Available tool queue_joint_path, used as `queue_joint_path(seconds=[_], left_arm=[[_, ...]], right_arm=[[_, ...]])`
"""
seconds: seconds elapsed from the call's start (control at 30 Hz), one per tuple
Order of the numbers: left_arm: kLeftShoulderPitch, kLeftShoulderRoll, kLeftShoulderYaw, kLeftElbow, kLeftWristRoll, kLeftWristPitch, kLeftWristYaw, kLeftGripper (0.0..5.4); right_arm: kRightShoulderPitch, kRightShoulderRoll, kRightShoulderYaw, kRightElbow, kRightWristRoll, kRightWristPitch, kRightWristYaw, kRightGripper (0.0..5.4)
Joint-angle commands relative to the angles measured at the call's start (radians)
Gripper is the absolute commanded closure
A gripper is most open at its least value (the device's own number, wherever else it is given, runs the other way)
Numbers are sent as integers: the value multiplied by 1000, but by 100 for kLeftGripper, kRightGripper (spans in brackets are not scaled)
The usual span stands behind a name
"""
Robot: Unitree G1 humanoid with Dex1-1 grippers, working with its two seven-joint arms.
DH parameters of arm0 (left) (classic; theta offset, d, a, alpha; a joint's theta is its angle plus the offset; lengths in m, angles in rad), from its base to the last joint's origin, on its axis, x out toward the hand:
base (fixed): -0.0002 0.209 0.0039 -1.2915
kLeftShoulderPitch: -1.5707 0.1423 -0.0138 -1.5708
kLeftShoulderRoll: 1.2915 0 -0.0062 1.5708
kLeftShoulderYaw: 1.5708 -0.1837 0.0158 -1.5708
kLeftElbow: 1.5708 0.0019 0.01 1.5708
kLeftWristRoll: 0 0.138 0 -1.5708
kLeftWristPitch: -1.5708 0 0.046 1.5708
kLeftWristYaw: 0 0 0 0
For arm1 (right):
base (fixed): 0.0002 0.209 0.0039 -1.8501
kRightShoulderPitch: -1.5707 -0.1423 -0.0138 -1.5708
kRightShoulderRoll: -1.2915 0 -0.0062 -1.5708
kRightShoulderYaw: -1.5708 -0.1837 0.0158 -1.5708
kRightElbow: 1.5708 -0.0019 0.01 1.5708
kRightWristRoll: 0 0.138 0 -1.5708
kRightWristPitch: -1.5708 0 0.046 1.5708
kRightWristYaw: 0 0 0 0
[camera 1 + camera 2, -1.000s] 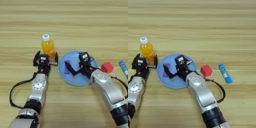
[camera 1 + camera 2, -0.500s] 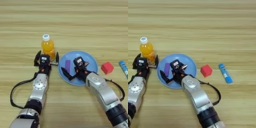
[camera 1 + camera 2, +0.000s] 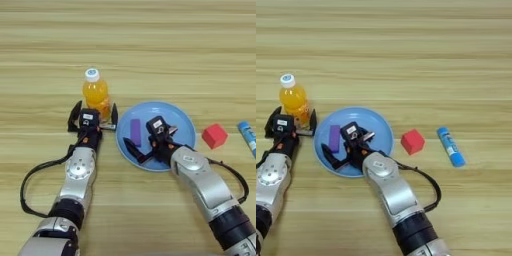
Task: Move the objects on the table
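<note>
The orange-juice bottle [image 3: 96, 95] stands upright on the table [image 3: 150, 50]. My left gripper [image 3: 94, 116] sits just in front of its base, open, with a finger on each side. A purple block [image 3: 135, 131] lies flat on the left part of a round blue plate [image 3: 182, 122]. My right gripper [image 3: 151, 140] is down on the plate's middle, open, with nothing between its fingers. Its left finger [image 3: 132, 148] reaches toward the plate's near-left rim, just below the block. The red cube [image 3: 215, 136] rests on the wood right of the plate.
A blue glue stick [image 3: 451, 146] lies on the table right of the red cube [image 3: 412, 141]. A black cable loops beside each forearm near the front edge.
My right gripper has lowered onto the plate, ending next to the purple block. The block, bottle, cube and left arm have stayed put.
</note>
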Motion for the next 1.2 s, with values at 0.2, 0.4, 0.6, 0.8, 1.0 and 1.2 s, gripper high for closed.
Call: queue_joint_path(seconds=[0.2,0.4,0.6,0.8,1.0,1.2], left_arm=[[7,2,1,0,4,-2,4,1],[7,2,1,0,5,-2,3,1],[7,3,0,1,5,-3,2,1],[6,3,0,3,5,-4,2,1],[7,3,0,3,5,-5,1,1],[9,3,0,1,4,-6,0,0]], right_arm=[[-12,4,-24,8,-14,24,-22,0],[-22,8,-43,31,-11,12,-23,0],[-32,16,-56,66,-9,-5,-21,0],[-45,27,-68,106,-2,-23,-12,0],[-63,38,-78,170,0,-43,-8,0],[-73,42,-89,214,4,-56,-1,42]])
